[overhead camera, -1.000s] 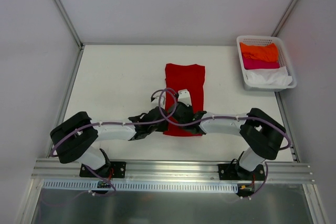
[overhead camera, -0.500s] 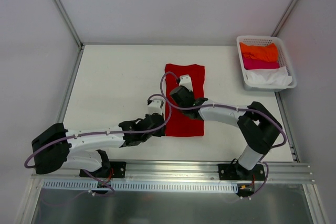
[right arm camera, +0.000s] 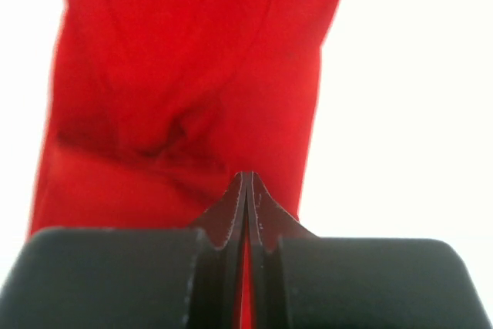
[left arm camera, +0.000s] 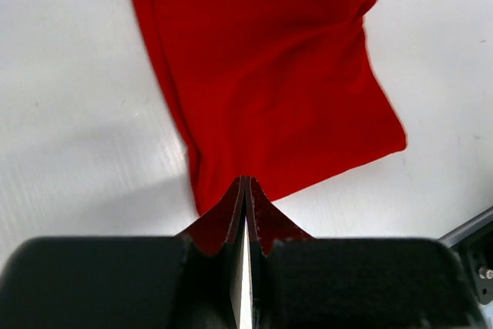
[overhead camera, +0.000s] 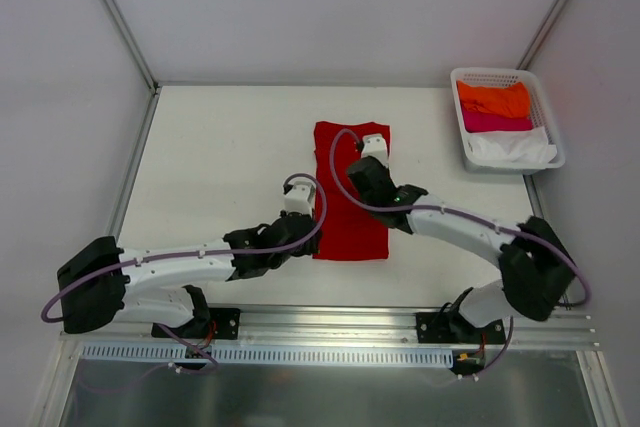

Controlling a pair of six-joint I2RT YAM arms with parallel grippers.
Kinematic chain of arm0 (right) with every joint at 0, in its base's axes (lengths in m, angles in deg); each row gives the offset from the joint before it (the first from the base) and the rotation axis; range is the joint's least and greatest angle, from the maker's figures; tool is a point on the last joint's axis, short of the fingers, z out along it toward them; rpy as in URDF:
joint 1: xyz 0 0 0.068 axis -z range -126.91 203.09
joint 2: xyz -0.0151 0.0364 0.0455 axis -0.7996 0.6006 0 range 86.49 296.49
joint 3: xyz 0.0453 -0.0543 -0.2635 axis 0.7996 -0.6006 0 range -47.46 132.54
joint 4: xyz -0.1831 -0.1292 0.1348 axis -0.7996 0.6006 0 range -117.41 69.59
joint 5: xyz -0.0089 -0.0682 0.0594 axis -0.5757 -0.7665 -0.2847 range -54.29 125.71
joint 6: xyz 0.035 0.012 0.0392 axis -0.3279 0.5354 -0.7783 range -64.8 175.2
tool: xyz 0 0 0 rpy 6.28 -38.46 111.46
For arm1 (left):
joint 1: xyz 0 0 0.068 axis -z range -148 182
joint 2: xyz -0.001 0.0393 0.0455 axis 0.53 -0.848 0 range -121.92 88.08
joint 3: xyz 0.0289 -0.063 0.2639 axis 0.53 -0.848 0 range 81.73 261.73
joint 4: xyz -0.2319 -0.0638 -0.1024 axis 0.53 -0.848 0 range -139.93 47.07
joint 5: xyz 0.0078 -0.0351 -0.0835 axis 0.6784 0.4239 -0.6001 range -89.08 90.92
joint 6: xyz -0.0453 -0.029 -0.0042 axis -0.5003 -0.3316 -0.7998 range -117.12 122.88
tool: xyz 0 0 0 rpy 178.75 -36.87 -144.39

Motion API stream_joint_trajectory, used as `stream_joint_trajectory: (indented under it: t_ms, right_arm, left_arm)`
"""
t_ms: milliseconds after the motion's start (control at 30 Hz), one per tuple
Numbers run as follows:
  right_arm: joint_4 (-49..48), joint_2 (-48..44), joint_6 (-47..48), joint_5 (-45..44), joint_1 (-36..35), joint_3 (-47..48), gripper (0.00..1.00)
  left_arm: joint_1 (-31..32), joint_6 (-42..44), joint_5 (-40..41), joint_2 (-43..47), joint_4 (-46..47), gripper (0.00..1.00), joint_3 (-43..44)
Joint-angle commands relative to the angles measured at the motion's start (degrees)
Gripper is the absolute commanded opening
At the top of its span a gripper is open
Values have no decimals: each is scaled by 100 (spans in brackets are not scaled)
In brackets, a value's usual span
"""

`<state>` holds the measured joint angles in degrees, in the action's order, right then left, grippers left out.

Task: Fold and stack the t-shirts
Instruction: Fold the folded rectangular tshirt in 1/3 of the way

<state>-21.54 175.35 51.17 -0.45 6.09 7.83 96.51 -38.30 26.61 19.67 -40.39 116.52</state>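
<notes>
White lattice basket (overhead camera: 487, 73) on table's (overhead camera: 220, 167) far-right corner.

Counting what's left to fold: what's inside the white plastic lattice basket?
The white plastic lattice basket holds a bright orange cloth shirt at the far end, a magenta pink cloth shirt in the middle, a white cloth shirt nearest. Anything beneath is covered.

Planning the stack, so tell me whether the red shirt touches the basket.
Apart. The top view shows bare table between the red shirt and the basket.
</notes>
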Motion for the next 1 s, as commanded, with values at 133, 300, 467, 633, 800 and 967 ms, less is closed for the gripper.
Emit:
stream_joint_trajectory:
  t_ms: [133, 300, 467, 633, 800, 967]
  right_arm:
    - [600, -1924, -545, 109, -670, -702, 1]
    - [442, -1830, -765, 180, -687, -1072, 1]
    - [134, -1372, -924, 294, -687, -1187, 1]
    - [-51, -898, -915, 382, -670, -1064, 1]
    - [-156, -607, -889, 452, -591, -897, 0]
    - [-235, -291, -827, 487, -416, -757, 1]
  left_arm:
    - [-316, 708, -591, -664, 1712, 0, 81]
    - [-457, 849, -793, -1289, 2074, 0, 309]
    - [-614, 972, -794, -1886, 2355, 0, 485]
    - [-843, 1034, -855, -2142, 2522, 0, 591]
    - [-1150, 1157, -978, -2318, 2584, 0, 749]
    - [-1388, 1227, -1171, -2660, 2733, 0, 915]
